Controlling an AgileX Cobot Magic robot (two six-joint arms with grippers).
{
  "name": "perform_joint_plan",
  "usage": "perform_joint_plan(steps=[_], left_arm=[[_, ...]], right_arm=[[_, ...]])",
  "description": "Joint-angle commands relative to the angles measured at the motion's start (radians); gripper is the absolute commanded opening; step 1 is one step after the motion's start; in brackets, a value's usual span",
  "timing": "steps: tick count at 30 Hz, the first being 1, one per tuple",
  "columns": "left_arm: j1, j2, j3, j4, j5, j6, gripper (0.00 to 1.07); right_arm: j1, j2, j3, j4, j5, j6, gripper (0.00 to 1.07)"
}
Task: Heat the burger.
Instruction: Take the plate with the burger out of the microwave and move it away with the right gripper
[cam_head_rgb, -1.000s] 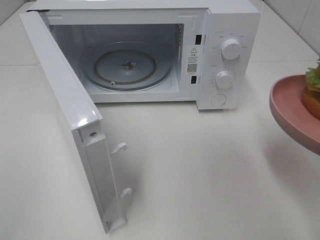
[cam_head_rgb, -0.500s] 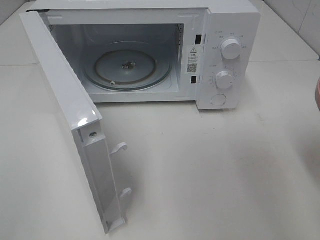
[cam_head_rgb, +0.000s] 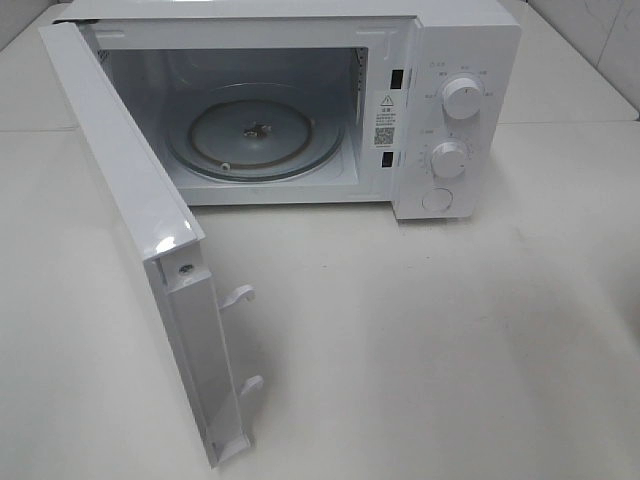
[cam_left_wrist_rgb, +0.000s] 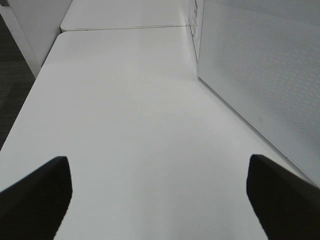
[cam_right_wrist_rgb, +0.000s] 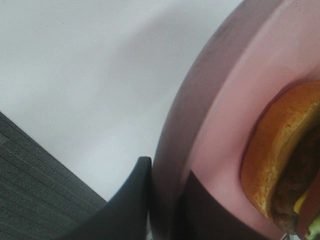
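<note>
Currently: microwave open, burger held out of the overhead view

Microwave (cam_head_rgb: 440, 110): white, on a white table (cam_head_rgb: 420, 340). Door (cam_head_rgb: 130, 230) swung wide toward the left, two latch hooks showing on its free edge. Cavity bare except for the glass turntable (cam_head_rgb: 252, 135). Two knobs and a round button on the right-hand panel.

Left gripper (cam_left_wrist_rgb: 160, 200): dark fingers (cam_left_wrist_rgb: 35, 195) spread wide apart above the table, nothing between them. The perforated outer face of the door stands just beside it.

Right gripper (cam_right_wrist_rgb: 167, 205): dark fingers pressed together on the rim of a pink plate (cam_right_wrist_rgb: 220, 115), one finger on each side of the rim. Neither arm appears in the high view.

Burger (cam_right_wrist_rgb: 287, 160): on the pink plate, partly seen at the edge of the right wrist view; golden-brown bun, dark patty, a sliver of yellow and green visible. Plate tilted in that view, with table and dark floor behind it.
</note>
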Motion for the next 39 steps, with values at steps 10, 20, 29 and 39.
perform_joint_plan(steps=[10, 20, 29, 39], left_arm=[[0.003, -0.019, 0.003, 0.000, -0.010, 0.000, 0.89], [0.003, -0.019, 0.003, 0.000, -0.010, 0.000, 0.89], [0.003, -0.019, 0.003, 0.000, -0.010, 0.000, 0.89], [0.003, -0.019, 0.003, 0.000, -0.010, 0.000, 0.89]], right_arm=[[0.000, 0.171, -0.029, -0.087, 0.044, 0.296, 0.00], [0.000, 0.323, -0.140, -0.117, 0.120, 0.507, 0.00], [0.000, 0.436, -0.177, -0.117, 0.120, 0.590, 0.00], [0.000, 0.501, -0.188, -0.113, 0.114, 0.718, 0.00]])
